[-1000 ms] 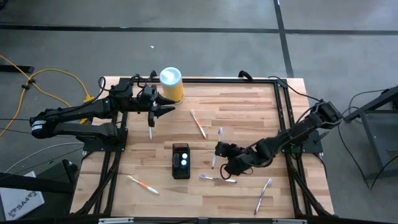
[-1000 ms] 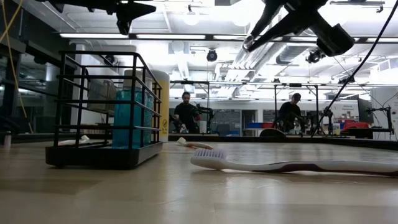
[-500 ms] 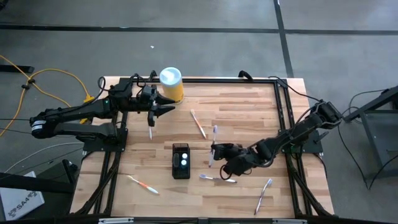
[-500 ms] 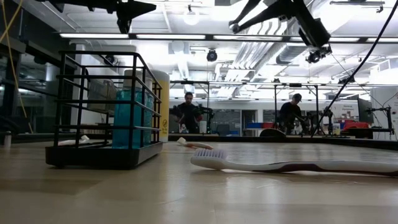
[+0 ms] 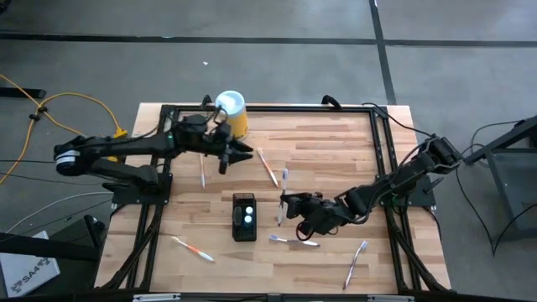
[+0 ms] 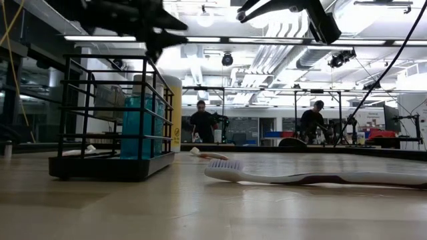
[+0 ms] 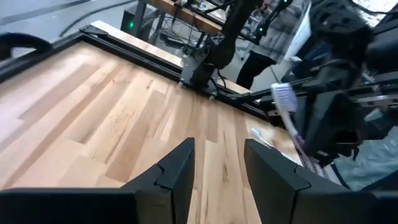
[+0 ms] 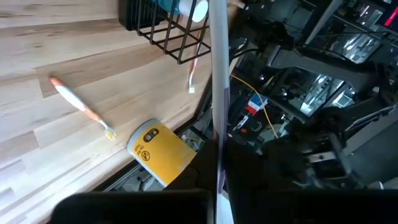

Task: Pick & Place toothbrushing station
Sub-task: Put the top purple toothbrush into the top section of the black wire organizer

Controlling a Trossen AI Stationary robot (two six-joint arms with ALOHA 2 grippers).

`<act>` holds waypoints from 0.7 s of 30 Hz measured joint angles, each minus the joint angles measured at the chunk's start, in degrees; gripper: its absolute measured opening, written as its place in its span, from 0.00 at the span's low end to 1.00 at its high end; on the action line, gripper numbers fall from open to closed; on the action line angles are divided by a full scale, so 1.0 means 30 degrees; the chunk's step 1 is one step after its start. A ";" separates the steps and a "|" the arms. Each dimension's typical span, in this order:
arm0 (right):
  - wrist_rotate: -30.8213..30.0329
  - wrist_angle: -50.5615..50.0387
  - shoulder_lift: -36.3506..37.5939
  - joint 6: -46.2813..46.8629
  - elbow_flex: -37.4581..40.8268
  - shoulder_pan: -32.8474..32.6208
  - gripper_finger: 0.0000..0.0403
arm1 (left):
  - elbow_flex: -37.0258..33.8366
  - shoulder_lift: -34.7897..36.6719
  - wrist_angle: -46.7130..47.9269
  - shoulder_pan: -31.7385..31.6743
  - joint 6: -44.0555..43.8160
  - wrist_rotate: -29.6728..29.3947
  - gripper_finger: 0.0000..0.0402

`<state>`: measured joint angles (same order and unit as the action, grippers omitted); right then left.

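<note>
Table (image 5: 336, 143): light wood planks edged by a black frame; grey floor is seen around it from above.
Right arm: stretched from the right edge toward mid-table; right gripper (image 5: 285, 204) is held just right of the toothbrushing station (image 5: 244, 216), jaws pinched on a purple-and-white toothbrush (image 5: 283, 195).
Left arm: reached from the left edge across the far side; left gripper (image 5: 245, 155) is held above bare wood, beside the yellow canister (image 5: 232, 112), fingers (image 7: 177, 171) spread, nothing between them.
Station: black wire holder at mid-table, near edge, with a blue bottle (image 6: 139, 125) inside.
Loose brushes: an orange-handled toothbrush (image 5: 268, 167) is laid far of the station; others are scattered near the front edge.
Hidden: held brush's bristles cannot be made out in the right wrist view; both grippers are cut off by the low view's top.
Room: ceiling lights, two people (image 6: 201, 123) far behind.
</note>
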<state>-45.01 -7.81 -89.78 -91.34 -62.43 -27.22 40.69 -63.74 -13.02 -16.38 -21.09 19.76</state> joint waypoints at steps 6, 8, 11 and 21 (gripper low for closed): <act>-0.0010 -0.0005 0.0000 0.0004 0.0000 0.0007 0.01 | 0.0007 -0.2884 -0.3536 0.0750 0.0018 0.0029 0.34; -0.0003 -0.0003 0.0000 0.0004 0.0000 0.0007 0.01 | 0.0000 -0.3667 -0.4643 0.0974 0.0003 0.0323 0.34; 0.0014 -0.0004 0.0000 0.0004 -0.0001 0.0007 0.01 | 0.0001 -0.4511 -0.6203 0.1271 -0.0185 0.1469 0.34; -0.0012 0.0945 0.0000 -0.1022 0.0000 0.0007 0.01 | 0.0007 -0.6656 -1.1138 0.2092 -0.2958 0.2732 0.34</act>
<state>-45.04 -4.98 -89.78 -94.41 -62.43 -27.20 40.71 -83.70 -46.44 -10.10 -29.97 27.95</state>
